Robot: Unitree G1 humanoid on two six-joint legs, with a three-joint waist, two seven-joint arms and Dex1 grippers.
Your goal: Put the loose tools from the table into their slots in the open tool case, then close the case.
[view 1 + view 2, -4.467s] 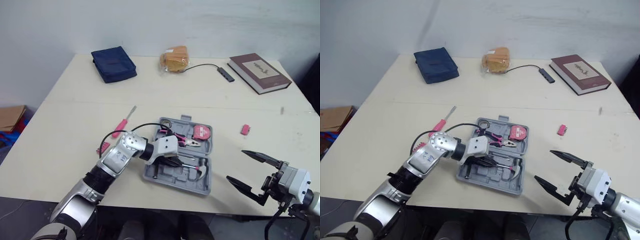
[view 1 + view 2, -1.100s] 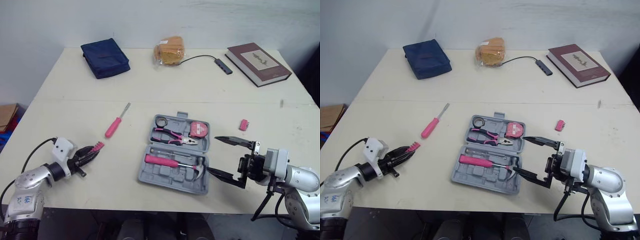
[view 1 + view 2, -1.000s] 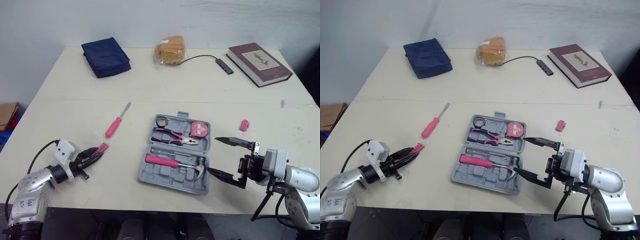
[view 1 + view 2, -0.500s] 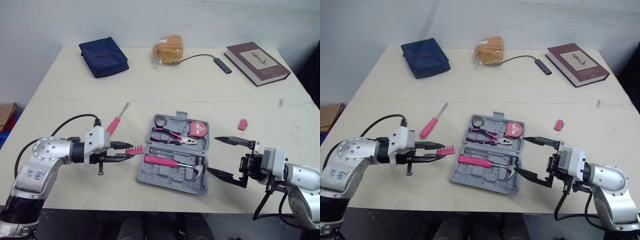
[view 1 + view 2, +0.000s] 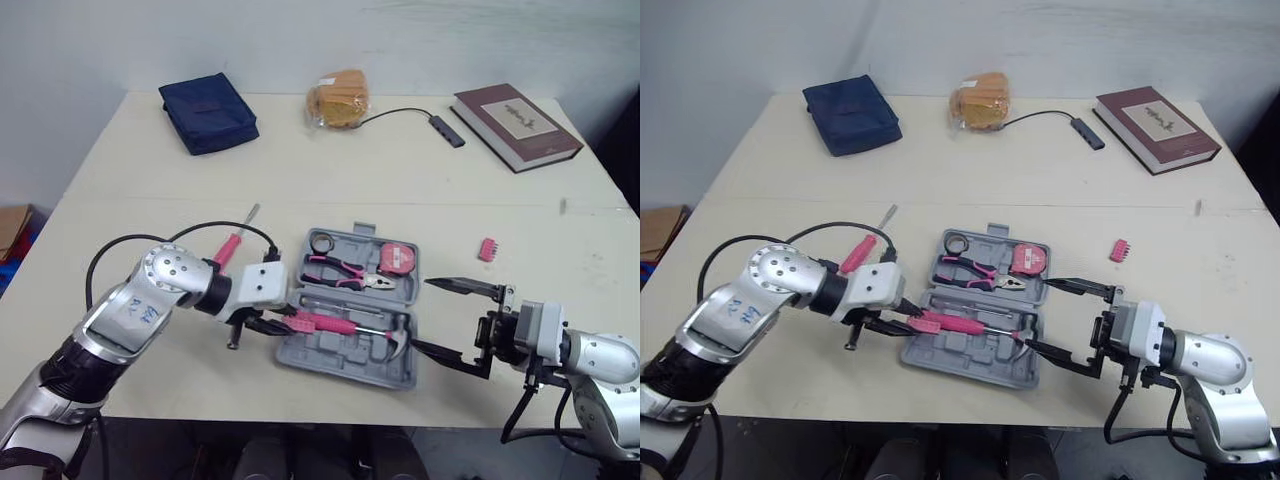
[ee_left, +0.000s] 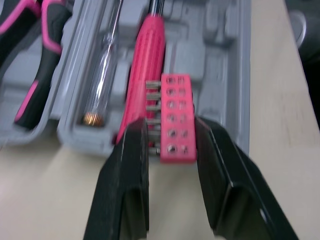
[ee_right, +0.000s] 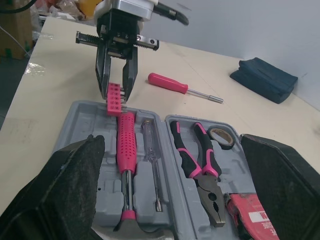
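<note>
Pink bit holder [image 6: 176, 107]: gripped at its near end and held low over the left end of the tool case [image 5: 340, 362], directly above the pink handle of the hammer [image 5: 335, 324].
Left gripper [image 6: 172, 131]: its black fingers [image 6: 132, 165] are clamped on the holder's two long sides.
Right gripper: [image 5: 422, 313] fingers spread wide and holding nothing, just beside the case's right edge.
Loose on the table [image 5: 400, 190]: a pink screwdriver [image 7: 172, 82] left of the case and a second bit holder [image 5: 487, 249] well to its right.
Step in hand: probably lining the holder up with its recess. Which recess is meant for it I cannot tell.
Risk, wrong spot: if let go here, the holder would land on the hammer handle rather than in a slot, and the lid might later not shut.
Risk, grip: only one end is pinched, so pressing down on a moulded rib could pivot the holder or pop it free.
Risk, case: a sideways push from either arm could slide the light case across the table.
</note>
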